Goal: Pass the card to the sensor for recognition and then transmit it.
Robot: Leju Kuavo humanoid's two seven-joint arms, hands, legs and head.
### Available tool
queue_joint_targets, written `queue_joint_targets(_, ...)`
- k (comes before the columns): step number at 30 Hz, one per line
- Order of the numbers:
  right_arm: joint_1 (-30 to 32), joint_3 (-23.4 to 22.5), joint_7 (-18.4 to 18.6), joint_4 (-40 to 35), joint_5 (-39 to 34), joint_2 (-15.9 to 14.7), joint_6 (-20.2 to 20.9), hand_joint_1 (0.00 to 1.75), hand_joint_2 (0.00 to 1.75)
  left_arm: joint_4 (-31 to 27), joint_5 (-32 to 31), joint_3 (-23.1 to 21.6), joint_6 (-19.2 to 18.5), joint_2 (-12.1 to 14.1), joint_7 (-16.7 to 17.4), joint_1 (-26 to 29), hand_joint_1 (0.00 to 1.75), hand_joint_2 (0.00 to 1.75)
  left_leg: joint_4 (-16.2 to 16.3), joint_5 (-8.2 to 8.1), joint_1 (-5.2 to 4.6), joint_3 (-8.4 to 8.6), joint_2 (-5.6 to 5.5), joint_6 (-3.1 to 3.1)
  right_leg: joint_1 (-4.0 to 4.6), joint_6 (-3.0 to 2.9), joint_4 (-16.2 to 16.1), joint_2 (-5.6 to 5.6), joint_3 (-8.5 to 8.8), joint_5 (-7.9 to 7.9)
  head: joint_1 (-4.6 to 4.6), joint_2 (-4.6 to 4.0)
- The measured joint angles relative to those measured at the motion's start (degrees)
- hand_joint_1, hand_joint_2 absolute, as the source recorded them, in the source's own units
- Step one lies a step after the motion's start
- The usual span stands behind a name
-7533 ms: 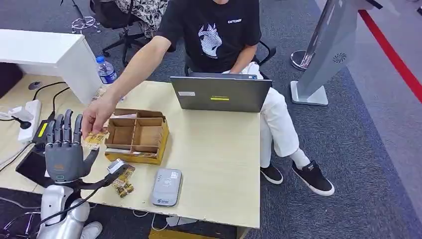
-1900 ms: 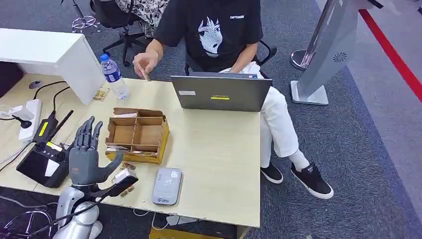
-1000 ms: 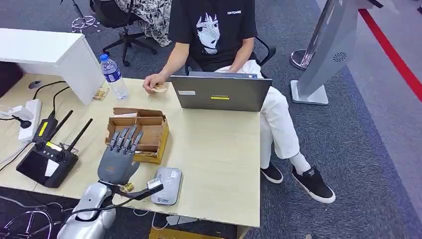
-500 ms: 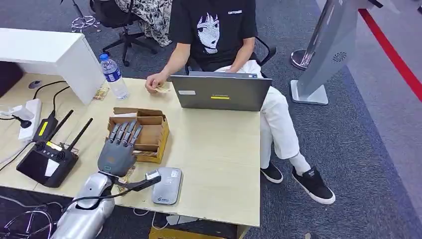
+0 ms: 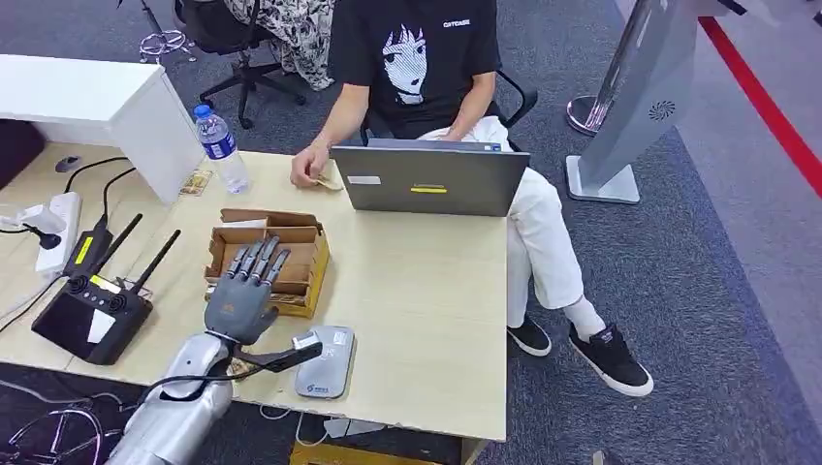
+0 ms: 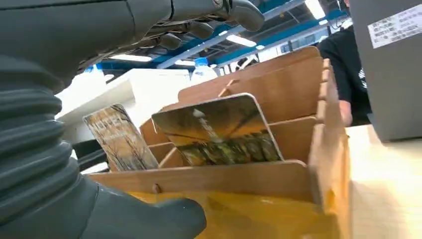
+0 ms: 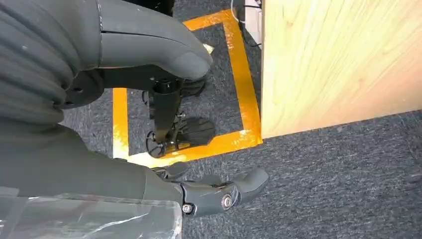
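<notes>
Head view: the left hand (image 5: pixel 239 300) hangs over the near edge of the box (image 5: pixel 312 262), palm down. Its fingers (image 5: pixel 260 260) are spread out flat and hold nothing. I think it sits there so it can reach down and pick a card. The box stands in the middle of the worktop (image 5: pixel 426 291), with the grey sensor (image 5: pixel 325 363) close by at 5 o'clock from it, so a card only has a short way to go. A person's hand (image 5: pixel 310 167) rests at 12 o'clock from the box, next to the laptop (image 5: pixel 431 179), maybe ready to take the card.

Left wrist view: two cards stand up in the box's near slots. One card (image 6: pixel 219 132) leans back against a divider, and a second card (image 6: pixel 119 137) is beside it. They stand up so the tops are easy to pinch. The fingers stretch out above them, wide open, not touching either card.

Right wrist view: the right hand (image 7: pixel 199 191) hangs down beside the worktop, over the floor (image 7: pixel 323 179). Its fingers are a little bent and loose, and they hold nothing. It looks like it is just waiting.
</notes>
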Motion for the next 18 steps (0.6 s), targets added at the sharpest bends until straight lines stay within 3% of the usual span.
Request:
queue_joint_targets(14, -0.05, -0.72, -0.02, 0.00, 1.03, 0.17, 0.02, 0.00, 1.75, 0.53, 4.09, -1.42, -0.28, -0.81, -3.96, 0.41, 0.00, 1.75, 0.00, 0.00, 0.00, -0.02, 0.00, 0.00, 0.00, 0.00, 0.00, 0.00, -0.01, 0.00, 0.00, 0.00)
queue_joint_targets(15, -0.06, -0.90, -0.02, 0.00, 1.03, 0.20, 0.02, 0.00, 1.75, 0.37, 4.09, -1.46, -0.28, -0.85, -3.98, 0.48, 0.87, 1.75, 0.00, 0.00, 0.00, -0.02, 0.00, 0.00, 0.00, 0.00, 0.00, 0.00, -0.01, 0.00, 0.00, 0.00)
queue_joint_targets(16, -0.07, -1.03, -0.02, 0.00, 1.05, 0.20, 0.02, 0.00, 1.75, 0.33, 4.11, -1.51, -0.33, -0.87, -3.98, 0.52, 0.87, 1.75, 0.00, 0.00, 0.00, -0.02, -0.01, 0.00, 0.00, 0.00, 0.00, 0.00, 0.00, 0.00, 0.00, 0.00)
queue_joint_targets(17, -0.08, -1.09, -0.02, 0.00, 1.05, 0.20, 0.02, 0.00, 1.75, 0.31, 4.13, -1.51, -0.41, -0.90, -3.98, 0.57, 1.75, 1.75, 0.00, 0.00, 0.00, -0.03, -0.01, 0.00, 0.00, 0.00, 0.00, 0.00, -0.01, 0.00, 0.00, 0.00)
queue_joint_targets(18, -0.07, -1.16, -0.02, 0.00, 1.07, 0.20, 0.02, 0.00, 1.75, 0.31, 4.18, -1.51, -0.44, -0.92, -3.98, 0.62, 1.75, 1.75, 0.00, 0.00, 0.00, -0.03, 0.00, 0.00, 0.00, 0.00, 0.00, 0.00, -0.01, 0.00, 0.00, 0.00)
